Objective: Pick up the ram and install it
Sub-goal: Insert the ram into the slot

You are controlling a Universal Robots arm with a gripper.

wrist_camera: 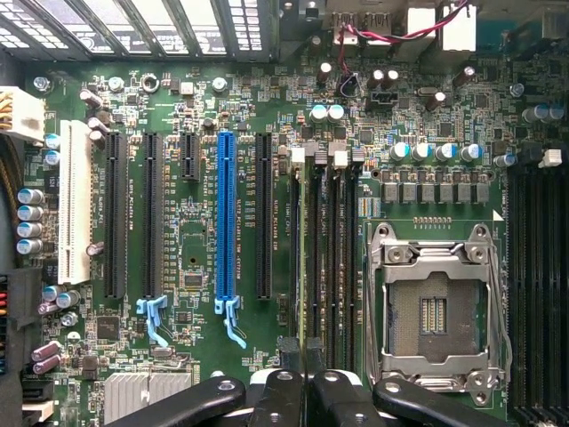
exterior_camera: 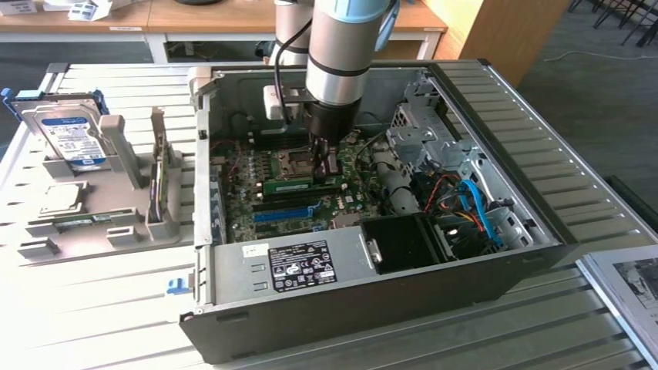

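The gripper's [wrist_camera: 304,351] black fingers [wrist_camera: 289,356] are closest in the wrist view. They are drawn in narrow, with only a thin line between them, and they pinch the upper edge of the ram [wrist_camera: 308,267]. The ram shows there edge-on, standing in one of the long memory slots of the green motherboard [wrist_camera: 196,222]. That slot lies between the black and blue expansion slots [wrist_camera: 224,213] on one side and the open metal processor socket [wrist_camera: 436,311] on the other. In the exterior view the arm reaches straight down into the opened computer case [exterior_camera: 308,308], and the gripper [exterior_camera: 328,171] meets the ram [exterior_camera: 298,186] at the end towards the exterior view's right. The green stick sits level across the board, just in front of the socket. Outside the case, well apart on the exterior view's left, a grey holder [exterior_camera: 92,239] stands on the slatted table [exterior_camera: 103,308]. It carries a silver hard drive [exterior_camera: 67,139] with a blue and white label, and a small square processor chip [exterior_camera: 62,199].
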